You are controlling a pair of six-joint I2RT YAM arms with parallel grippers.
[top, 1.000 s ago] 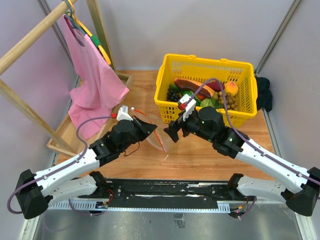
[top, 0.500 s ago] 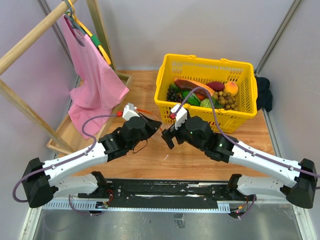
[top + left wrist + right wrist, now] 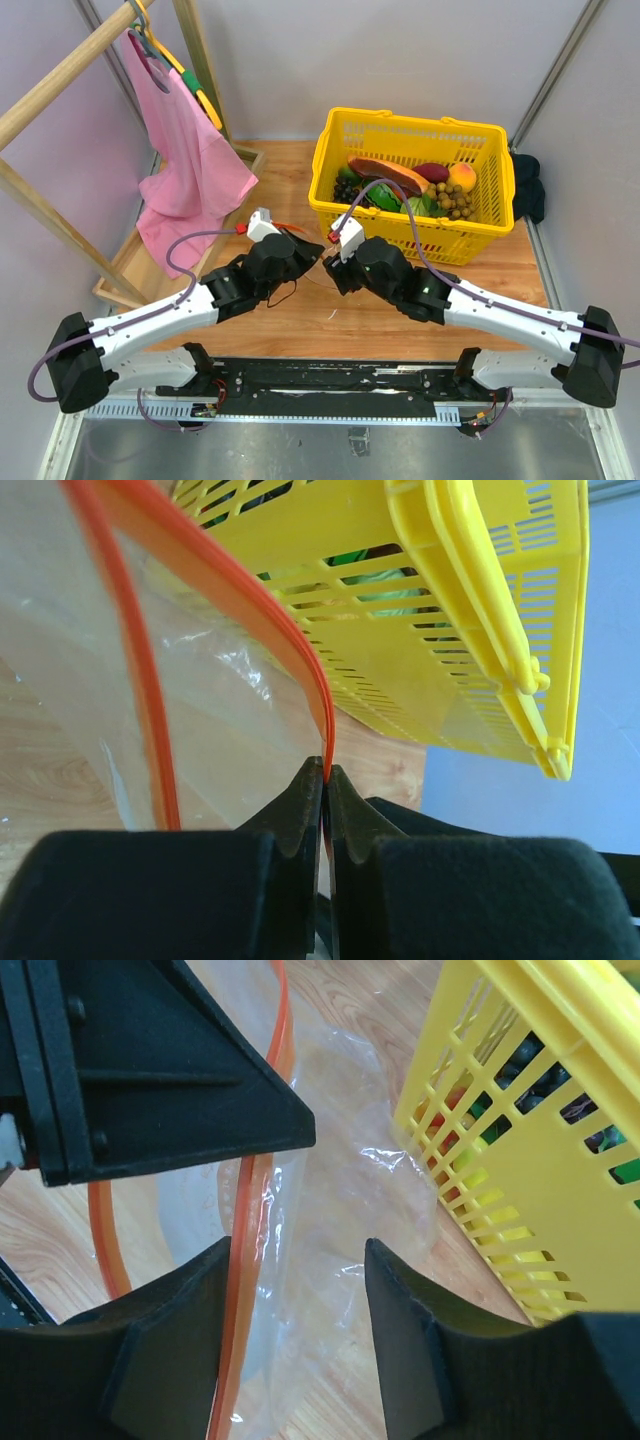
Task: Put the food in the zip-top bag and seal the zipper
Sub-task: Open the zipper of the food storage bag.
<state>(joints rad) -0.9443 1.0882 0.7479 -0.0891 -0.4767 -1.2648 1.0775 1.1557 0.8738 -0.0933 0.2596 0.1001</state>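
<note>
The clear zip-top bag (image 3: 210,700) hangs between my two grippers, above the wooden table. My left gripper (image 3: 327,772) is shut on its red zipper (image 3: 300,665) at the mouth edge. My right gripper (image 3: 295,1300) is open, and the zipper (image 3: 255,1250) and bag film (image 3: 340,1210) run between its fingers, close to the left finger (image 3: 170,1340). From above, the left gripper (image 3: 306,247) and right gripper (image 3: 333,272) nearly meet. The food lies in the yellow basket (image 3: 330,150): a peach (image 3: 462,176), tan balls (image 3: 452,200) and a dark red piece (image 3: 432,172).
The basket also holds a long orange and brown papaya-like fruit (image 3: 385,175), dark grapes (image 3: 346,190) and green vegetables (image 3: 412,205). Its wall stands close behind the bag (image 3: 440,650) (image 3: 540,1160). A pink cloth (image 3: 185,150) hangs on a wooden rack at left. A dark object (image 3: 527,185) lies at far right.
My right gripper has moved down to the bag's mouth and now straddles it. My left gripper, still holding the zipper, shifted a little right.
</note>
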